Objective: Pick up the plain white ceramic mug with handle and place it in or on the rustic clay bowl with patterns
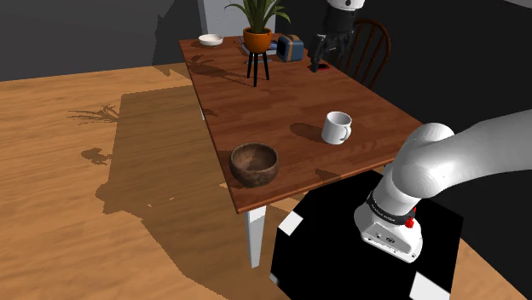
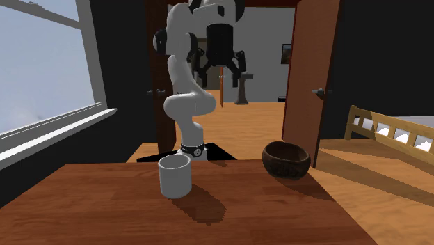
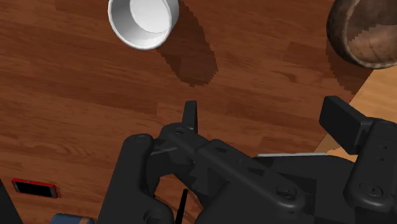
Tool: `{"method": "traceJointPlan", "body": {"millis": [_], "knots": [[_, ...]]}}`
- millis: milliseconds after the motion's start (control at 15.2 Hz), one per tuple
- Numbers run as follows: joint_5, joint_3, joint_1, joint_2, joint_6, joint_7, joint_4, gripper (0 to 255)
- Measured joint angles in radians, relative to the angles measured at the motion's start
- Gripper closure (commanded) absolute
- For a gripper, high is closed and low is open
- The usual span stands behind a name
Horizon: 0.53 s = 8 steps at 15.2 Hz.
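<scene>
The white mug (image 1: 336, 128) stands upright on the brown wooden table (image 1: 281, 102), handle toward the shoulder view's right. The brown patterned bowl (image 1: 254, 164) sits near the table's front corner, apart from the mug. My black gripper (image 1: 321, 58) hangs high over the table's near end, well above both. In the second exterior view the gripper (image 2: 220, 75) is up in the air behind the mug (image 2: 174, 175) and the bowl (image 2: 286, 159), open, with nothing between its fingers. The wrist view looks down on the mug (image 3: 143, 22) and the bowl (image 3: 366, 32) far below.
At the table's far end stand a potted plant (image 1: 257, 34) on a small black stool, a white dish (image 1: 211, 39) and a blue box-like object (image 1: 290, 49). A wooden chair (image 1: 368, 47) stands behind. A small red flat object (image 3: 35, 188) lies on the table.
</scene>
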State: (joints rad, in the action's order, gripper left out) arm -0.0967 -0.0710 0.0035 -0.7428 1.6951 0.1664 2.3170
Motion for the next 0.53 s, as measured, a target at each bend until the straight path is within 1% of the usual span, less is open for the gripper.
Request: {"method": "traceJointPlan", "body": {"millis": [66,198,330,528], "knots": [[0.0,0.0,0.0,0.0,0.0,0.0,0.0,0],[-0.007,-0.014,-0.005,-0.01,0.026,-0.011,0.04,0],[-0.015,-0.031,-0.012,-0.018,0.065,-0.022,0.093,0],[-0.034,-0.064,-0.028,-0.044,0.139,-0.045,0.202,0]]}}
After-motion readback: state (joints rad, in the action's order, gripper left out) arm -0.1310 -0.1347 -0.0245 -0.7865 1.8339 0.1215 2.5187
